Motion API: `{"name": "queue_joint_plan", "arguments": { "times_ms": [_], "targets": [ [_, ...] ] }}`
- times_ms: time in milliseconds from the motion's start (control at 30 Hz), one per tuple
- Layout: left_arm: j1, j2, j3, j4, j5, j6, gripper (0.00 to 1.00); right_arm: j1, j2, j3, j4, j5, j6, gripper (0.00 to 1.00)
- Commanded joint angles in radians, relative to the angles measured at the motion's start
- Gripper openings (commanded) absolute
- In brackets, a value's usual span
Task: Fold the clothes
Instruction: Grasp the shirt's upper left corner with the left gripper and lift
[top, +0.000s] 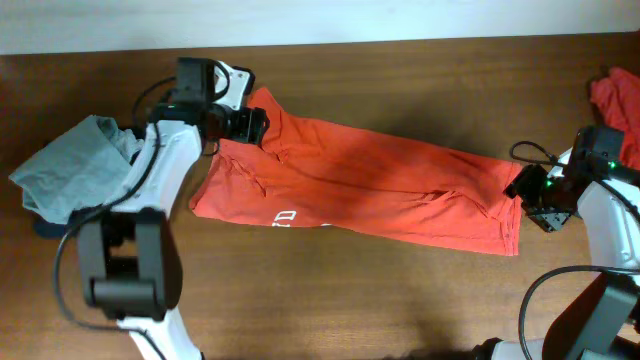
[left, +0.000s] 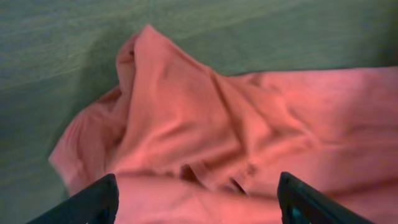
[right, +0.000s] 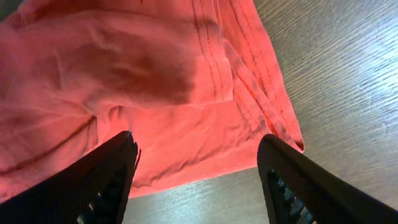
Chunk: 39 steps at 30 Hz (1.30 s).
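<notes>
An orange-red shirt (top: 370, 185) lies stretched across the table, with a bit of white print (top: 285, 217) at its near left edge. My left gripper (top: 262, 128) is open over the shirt's bunched upper left end (left: 186, 124). My right gripper (top: 522, 195) is open at the shirt's right hem (right: 249, 93), with the hem corner outside its fingers and nothing held.
A pale grey-blue garment (top: 65, 170) lies crumpled at the left, over something navy (top: 45, 229). Another orange-red garment (top: 618, 100) lies at the far right edge. The wooden table (top: 330, 300) runs to a white wall at the back.
</notes>
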<state>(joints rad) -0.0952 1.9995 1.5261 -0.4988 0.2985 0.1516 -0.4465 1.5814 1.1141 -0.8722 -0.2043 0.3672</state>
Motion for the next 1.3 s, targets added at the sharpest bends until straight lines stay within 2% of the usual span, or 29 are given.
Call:
{"name": "queue_joint_plan", "arguments": {
  "times_ms": [0, 67, 200, 367, 667, 700, 767, 800, 1133, 1267],
  "targets": [
    [0.006, 0.096, 0.006, 0.100, -0.030, 0.023, 0.77, -0.005, -0.001, -0.003, -0.011, -0.013, 0.004, 0.64],
    [0.006, 0.130, 0.006, 0.167, -0.074, 0.022, 0.72, -0.005, -0.001, -0.003, -0.012, -0.013, 0.003, 0.64],
    [0.006, 0.144, 0.006, 0.204, -0.100, 0.023, 0.65, -0.005, -0.001, -0.003, -0.011, -0.013, 0.003, 0.64],
    [0.006, 0.144, 0.006, 0.182, -0.128, 0.023, 0.44, -0.005, -0.001, -0.003, -0.010, -0.013, 0.004, 0.64],
    [0.006, 0.167, 0.006, 0.112, -0.131, 0.023, 0.43, -0.005, -0.001, -0.003, -0.012, -0.013, 0.004, 0.64],
    [0.006, 0.168, 0.006, 0.108, -0.131, 0.023, 0.40, -0.005, -0.001, -0.003, -0.013, -0.013, 0.004, 0.64],
    [0.006, 0.168, 0.006, 0.093, -0.131, 0.023, 0.25, -0.005, -0.001, -0.003, -0.014, -0.013, 0.004, 0.64],
    [0.006, 0.163, 0.011, 0.075, -0.131, 0.023, 0.01, -0.005, -0.001, -0.003, -0.015, -0.013, 0.004, 0.64],
    [0.006, 0.021, 0.219, -0.290, -0.131, 0.018, 0.00, -0.005, -0.001, -0.003, -0.014, -0.013, 0.004, 0.64],
    [0.006, -0.036, 0.259, -0.342, -0.130, 0.018, 0.00, -0.005, -0.001, -0.003, -0.014, -0.013, 0.004, 0.64]
  ]
}}
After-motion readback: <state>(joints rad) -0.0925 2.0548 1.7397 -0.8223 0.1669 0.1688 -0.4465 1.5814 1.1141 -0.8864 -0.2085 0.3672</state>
